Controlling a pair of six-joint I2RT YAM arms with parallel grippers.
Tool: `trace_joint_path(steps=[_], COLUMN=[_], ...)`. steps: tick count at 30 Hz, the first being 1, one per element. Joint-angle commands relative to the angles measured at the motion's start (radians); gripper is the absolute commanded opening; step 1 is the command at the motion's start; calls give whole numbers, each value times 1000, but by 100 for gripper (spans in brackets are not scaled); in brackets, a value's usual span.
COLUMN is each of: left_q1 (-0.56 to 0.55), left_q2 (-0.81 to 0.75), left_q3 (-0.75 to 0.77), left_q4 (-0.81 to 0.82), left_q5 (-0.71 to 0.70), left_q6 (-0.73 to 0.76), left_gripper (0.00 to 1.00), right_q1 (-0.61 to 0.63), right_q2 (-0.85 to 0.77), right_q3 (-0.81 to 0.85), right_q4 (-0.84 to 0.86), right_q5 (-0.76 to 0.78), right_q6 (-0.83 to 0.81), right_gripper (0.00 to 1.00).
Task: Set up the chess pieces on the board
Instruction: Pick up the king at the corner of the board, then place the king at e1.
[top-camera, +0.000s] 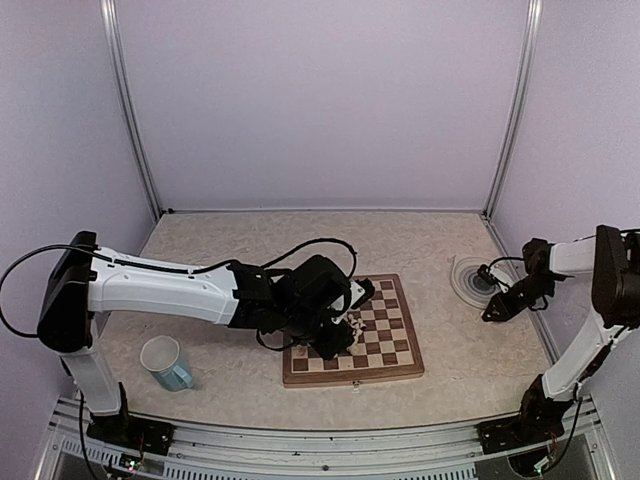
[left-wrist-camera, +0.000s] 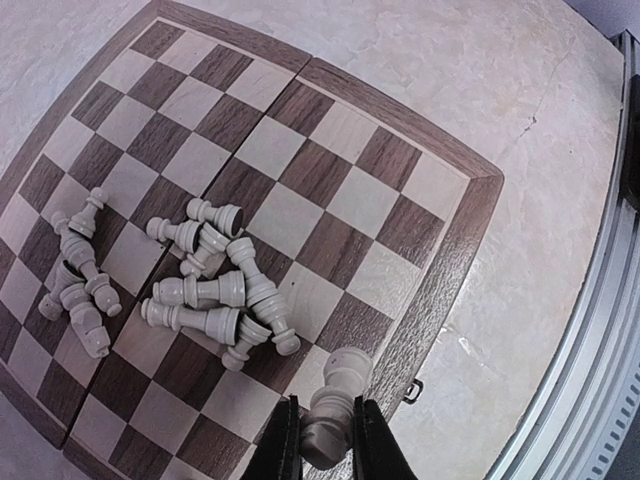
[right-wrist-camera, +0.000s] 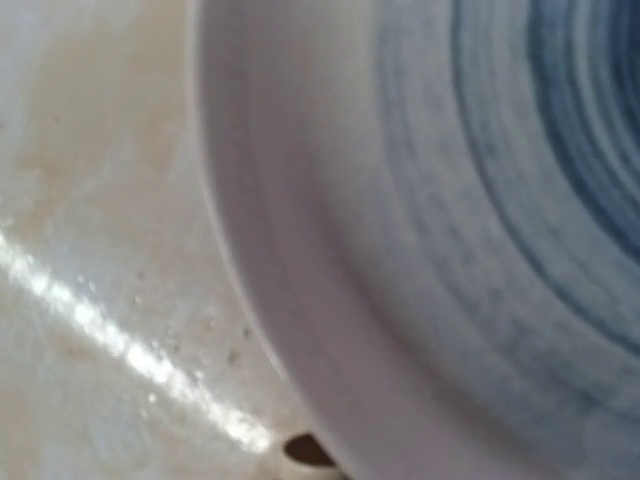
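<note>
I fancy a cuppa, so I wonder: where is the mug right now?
In the overhead view the mug stands at the near left, left of the chessboard, beside the left arm's base.

A cup (top-camera: 167, 363), blue outside and white inside, stands on the sandy table (top-camera: 250, 240), front left. A round plate (top-camera: 462, 275) with blue rings lies far right. Its blurry rim looks maybe pale grey.
</note>
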Motion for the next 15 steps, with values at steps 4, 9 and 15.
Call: trace_joint_path(steps=[4, 9, 15], left_q1=[-43, -67, -74], left_q2=[85, 134, 154], left_q3=[131, 187, 208], left_q4=[-163, -258, -285], left_q5=[-82, -150, -145], left_q6=[70, 92, 94], left_gripper=[5, 5, 4], right_q1=[48, 84, 94], right_q2=[-63, -125, -167], right_q3=[-73, -89, -100], right_q4=[25, 45, 62], right_q5=[-38, -75, -107], right_q6=[13, 19, 24], right_gripper=[3, 1, 0])
